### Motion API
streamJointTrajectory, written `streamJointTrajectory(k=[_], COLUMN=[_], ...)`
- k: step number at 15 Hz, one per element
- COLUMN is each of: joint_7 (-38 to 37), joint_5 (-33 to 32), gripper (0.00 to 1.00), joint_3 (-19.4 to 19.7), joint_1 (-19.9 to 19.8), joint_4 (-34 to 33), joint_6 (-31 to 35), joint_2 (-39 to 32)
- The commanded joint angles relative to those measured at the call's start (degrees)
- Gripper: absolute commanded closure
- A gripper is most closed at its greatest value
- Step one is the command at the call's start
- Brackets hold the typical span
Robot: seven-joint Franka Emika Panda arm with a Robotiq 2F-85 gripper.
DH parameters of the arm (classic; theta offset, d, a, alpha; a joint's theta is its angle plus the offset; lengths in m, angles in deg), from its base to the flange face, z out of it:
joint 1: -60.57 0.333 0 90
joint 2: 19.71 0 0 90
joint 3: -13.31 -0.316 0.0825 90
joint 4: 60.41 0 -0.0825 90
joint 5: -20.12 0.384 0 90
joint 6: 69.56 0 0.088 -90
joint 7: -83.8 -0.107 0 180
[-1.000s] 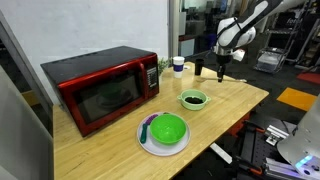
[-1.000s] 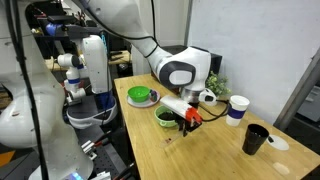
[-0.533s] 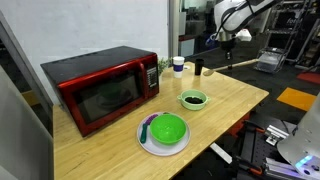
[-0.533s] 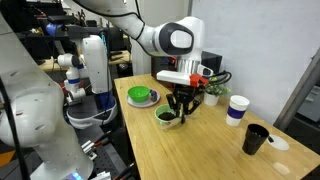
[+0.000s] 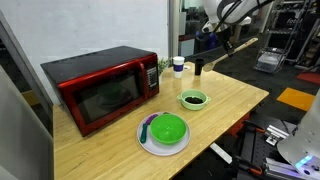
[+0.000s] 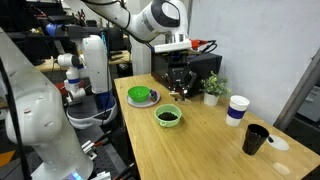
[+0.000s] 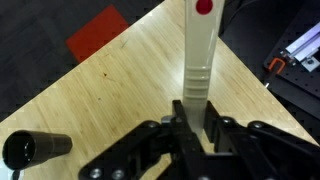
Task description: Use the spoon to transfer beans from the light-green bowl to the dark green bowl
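My gripper (image 7: 196, 118) is shut on the wooden spoon (image 7: 198, 60), whose long handle with a red dot points away from the jaws. In both exterior views the gripper (image 5: 222, 36) (image 6: 180, 76) hangs high above the table, well clear of the bowls. The light-green bowl (image 5: 192, 99) (image 6: 168, 116) holds dark beans (image 6: 168, 117) and sits mid-table. The dark green bowl (image 5: 168, 129) (image 6: 140, 96) rests on a white plate (image 5: 146, 140). The spoon's scoop end is visible.
A red microwave (image 5: 100, 88) stands at the back of the table. A white cup (image 6: 237, 108), a black cup (image 6: 255, 138) and a small plant (image 6: 212, 88) sit at one end. A black cylinder (image 7: 30, 150) shows in the wrist view. The table edge drops to floor (image 7: 95, 35).
The gripper has risen from just above the table near the light-green bowl to high above it, carrying the spoon. The bowls have not moved.
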Motion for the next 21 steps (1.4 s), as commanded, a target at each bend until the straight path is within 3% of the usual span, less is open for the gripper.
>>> streamJointTrajectory(k=[1, 10, 21], joint_7=[2.35, 1.91, -0.96], joint_5=[-6.60, -15.50, -22.77], gripper=[0.94, 0.94, 0.94], joint_3=[-1.85, -4.96, -7.46], joint_1=[2.18, 6.66, 7.59], joint_4=[1.69, 5.74, 8.22], joint_6=[1.43, 5.40, 11.26], joint_2=[-0.55, -4.33, -10.43])
